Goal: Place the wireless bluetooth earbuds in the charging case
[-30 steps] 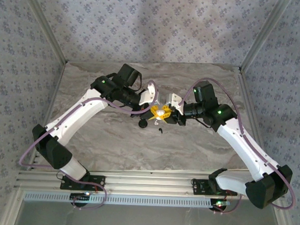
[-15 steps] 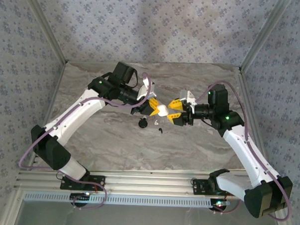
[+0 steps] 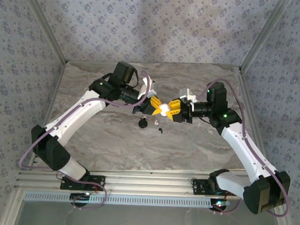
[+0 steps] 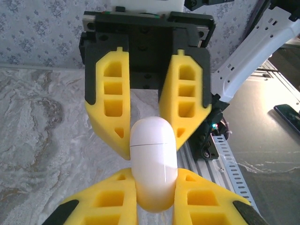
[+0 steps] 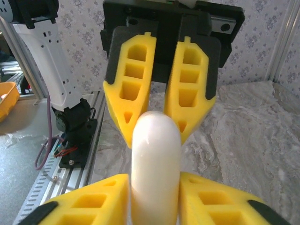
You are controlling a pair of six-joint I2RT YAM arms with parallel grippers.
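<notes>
Two-arm hold at the middle of the grey-veined marble-pattern desk. The glossy white capsule-shaped plastic charging case is held off the desk surface, between the two facing sets of yellow foam fingers. Its long axis runs left to right in the top external view, along the line joining the two wrists.

The left end effector is closed narrowly on one end of the charging case. The right end effector is closing around the opposite end, its fingertips flanking the rounded tip. In the left wrist view a thin seam crosses the charging case. The shorter section points toward the right end effector, and the longer section sits between the left fingers.

On the desk just in front of the hold lie a tiny white earbud and a tiny black earbud. A small black rounded object lies to their left. All three are apart from each other and from the charging case.

Bare desk extends behind the wrists to the far edge and forward to the aluminium rail at the near edge. The desk's left and right edges meet slanted metal frame posts, well apart from the hold
</notes>
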